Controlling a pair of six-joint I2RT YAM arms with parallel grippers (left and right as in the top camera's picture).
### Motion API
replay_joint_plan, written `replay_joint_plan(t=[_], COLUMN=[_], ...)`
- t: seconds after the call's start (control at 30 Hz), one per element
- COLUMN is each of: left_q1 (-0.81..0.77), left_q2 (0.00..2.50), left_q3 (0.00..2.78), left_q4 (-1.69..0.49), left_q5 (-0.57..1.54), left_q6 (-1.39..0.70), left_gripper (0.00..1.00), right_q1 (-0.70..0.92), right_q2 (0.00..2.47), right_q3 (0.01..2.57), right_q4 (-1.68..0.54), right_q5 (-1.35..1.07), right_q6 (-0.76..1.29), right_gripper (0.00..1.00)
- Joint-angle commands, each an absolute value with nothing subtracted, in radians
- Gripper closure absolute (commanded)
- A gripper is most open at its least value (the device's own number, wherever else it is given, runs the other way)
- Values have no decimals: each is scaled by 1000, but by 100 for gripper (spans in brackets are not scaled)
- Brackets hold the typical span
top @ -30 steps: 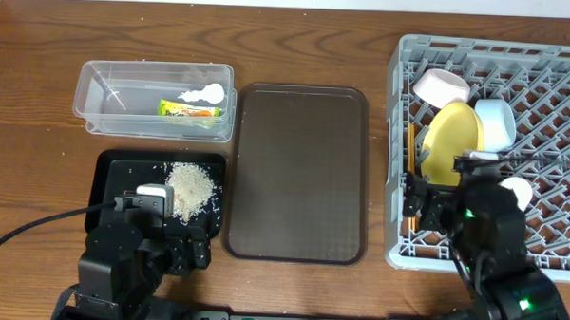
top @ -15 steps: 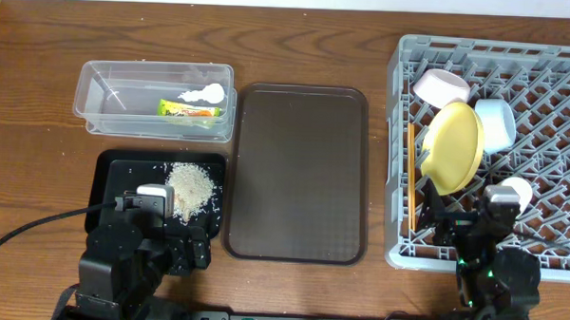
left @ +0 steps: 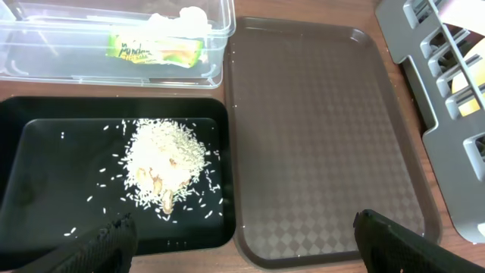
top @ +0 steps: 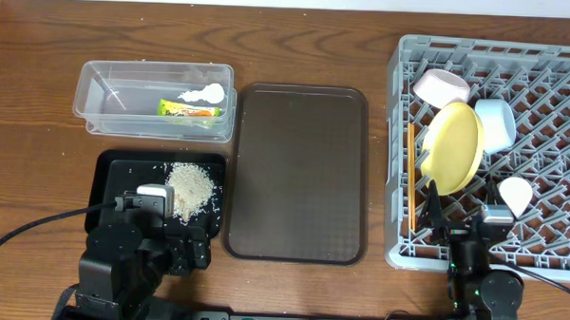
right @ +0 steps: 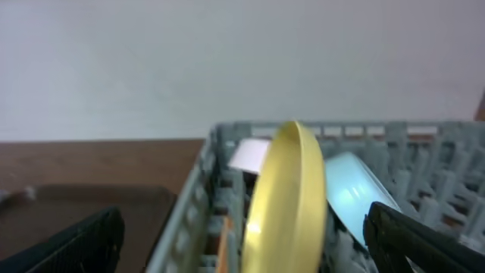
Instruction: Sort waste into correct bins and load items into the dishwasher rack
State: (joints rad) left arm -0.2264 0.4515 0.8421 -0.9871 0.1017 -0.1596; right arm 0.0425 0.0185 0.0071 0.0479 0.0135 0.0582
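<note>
1. Pulling back toward the near edge of the counter (top: pixel 42 37), your right end effector (right: pixel 242 243) is now over the near part of the dishwasher rack (top: pixel 554 84). That uncovers the pale blue cup (top: pixel 515 192) near the upright yellow plate (top: pixel 454 147). The left end effector (left: pixel 246 246) has not moved.
2. Both are spread wide, gripping nothing. The left hangs above the near edge of the black tray (top: pixel 114 168), which holds heaped rice (top: pixel 191 187).
3. Your right wrist view is blurred, and the chopsticks (top: pixel 410 179) show there only as an orange smear.

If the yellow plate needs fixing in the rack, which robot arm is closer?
Right. The open right gripper points straight at the yellow plate from the dishwasher rack's near edge. The left gripper hangs by the black tray of rice, with the brown serving tray between.
</note>
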Motion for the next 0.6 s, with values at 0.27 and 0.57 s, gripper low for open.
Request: replay_joint_plan(t=[0.27, 0.57], left_q1=[-233, -233], left_q2=[449, 449], left_q3=[838, 838], left_q4=[-986, -986], left_q5=[94, 94], left_q6=[-154, -154], left_gripper=[6, 6], right_q1=[27, 27], right_q2=[9, 9], right_q3=[6, 6], right_q4=[-75, -75], right_q5=[-8, -8], right_q6=[47, 47], right_gripper=[1, 1])
